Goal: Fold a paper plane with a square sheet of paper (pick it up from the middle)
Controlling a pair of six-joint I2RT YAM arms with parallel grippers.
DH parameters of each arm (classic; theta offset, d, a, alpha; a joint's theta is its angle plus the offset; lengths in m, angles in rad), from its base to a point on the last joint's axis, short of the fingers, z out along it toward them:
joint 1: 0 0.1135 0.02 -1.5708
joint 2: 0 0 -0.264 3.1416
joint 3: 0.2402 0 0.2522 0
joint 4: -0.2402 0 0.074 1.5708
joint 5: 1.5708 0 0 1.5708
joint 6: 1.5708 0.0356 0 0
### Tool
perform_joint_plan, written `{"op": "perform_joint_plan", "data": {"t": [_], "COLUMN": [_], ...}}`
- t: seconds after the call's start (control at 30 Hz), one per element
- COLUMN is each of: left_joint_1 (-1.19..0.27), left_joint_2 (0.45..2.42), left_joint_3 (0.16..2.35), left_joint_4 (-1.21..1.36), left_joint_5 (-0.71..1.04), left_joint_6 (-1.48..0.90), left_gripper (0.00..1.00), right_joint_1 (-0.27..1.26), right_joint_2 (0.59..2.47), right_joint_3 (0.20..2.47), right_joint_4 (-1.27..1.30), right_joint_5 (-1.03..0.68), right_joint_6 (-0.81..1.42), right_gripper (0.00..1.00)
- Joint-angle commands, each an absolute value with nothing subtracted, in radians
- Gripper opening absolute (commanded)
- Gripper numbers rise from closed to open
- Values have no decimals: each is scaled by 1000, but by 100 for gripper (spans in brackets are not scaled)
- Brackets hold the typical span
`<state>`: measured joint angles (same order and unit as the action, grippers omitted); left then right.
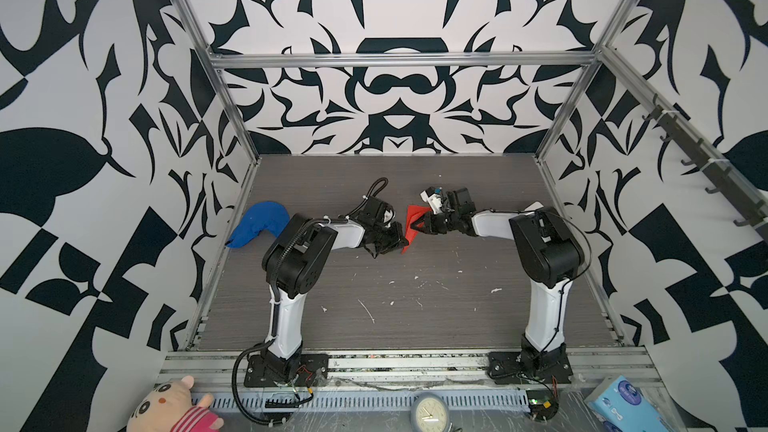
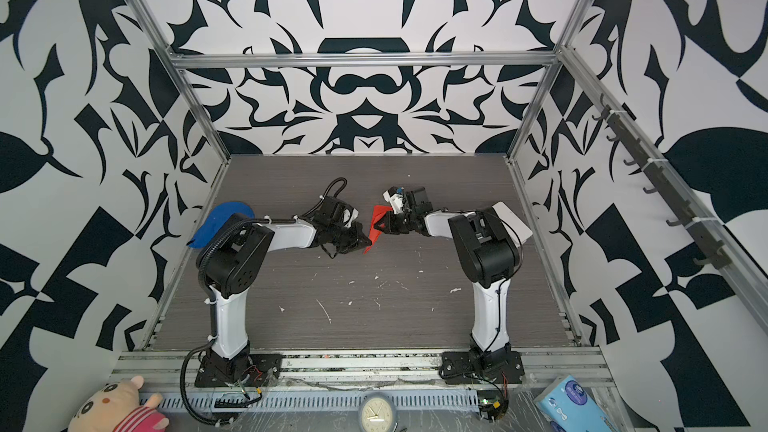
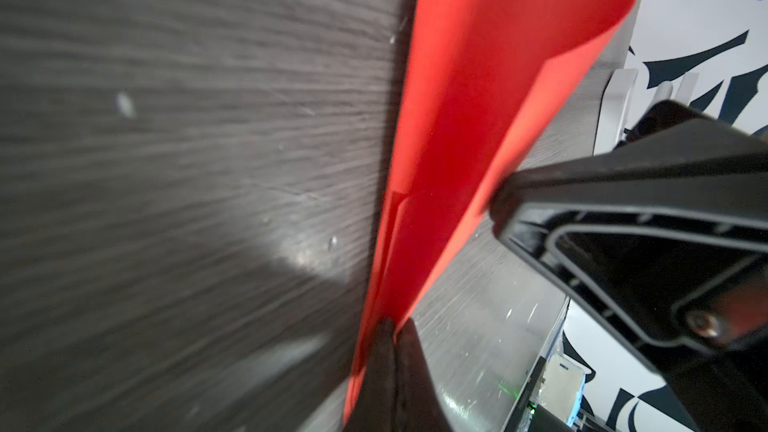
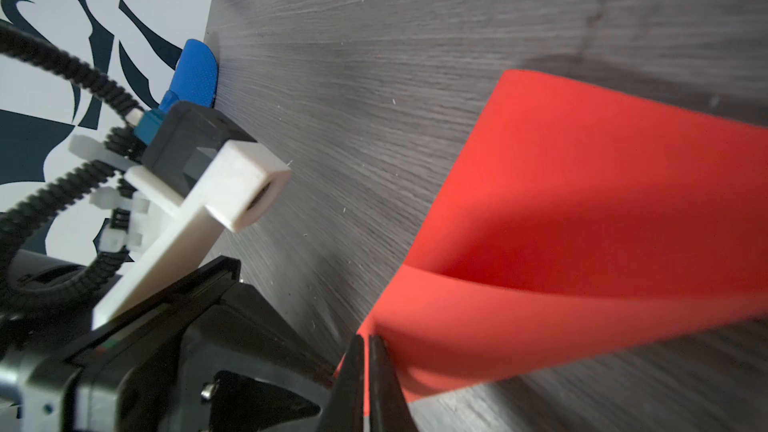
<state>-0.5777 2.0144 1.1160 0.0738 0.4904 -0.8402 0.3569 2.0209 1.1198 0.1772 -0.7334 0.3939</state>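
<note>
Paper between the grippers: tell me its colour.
The paper is plain bright red, clearest in the right wrist view.

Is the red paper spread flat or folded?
Folded: the red paper curves over itself in two layers, pinched by the left gripper and right gripper.

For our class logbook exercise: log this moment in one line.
red paper: curled, pinched both sides | left gripper: shut on paper | right gripper: shut on paper | fold: unfinished

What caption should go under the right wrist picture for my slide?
The right gripper pinches the curled red paper over the grey table.
</note>
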Motion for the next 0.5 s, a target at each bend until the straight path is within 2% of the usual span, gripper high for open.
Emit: {"op": "perform_joint_plan", "data": {"t": [0.0,0.23,0.47], "left_joint_1": [-573,-565,-560], "left_joint_2": [2034,2037,2030], "left_joint_3": [1088,1045,1013], "left_joint_4": [98,181,225], "left_joint_5": [473,486,485], "left_joint_6": [-875,-920,-934], "left_gripper": [0,0,0], "right_joint_1": [354,355,313], "right_joint_2": [2029,2042,1968], "right_joint_3": [1159,1163,1052], "right_joint_4": [157,153,346], "right_joint_5": [-761,-793,-773], "right_joint_6": [366,355,463], "right_gripper": [10,10,11]}}
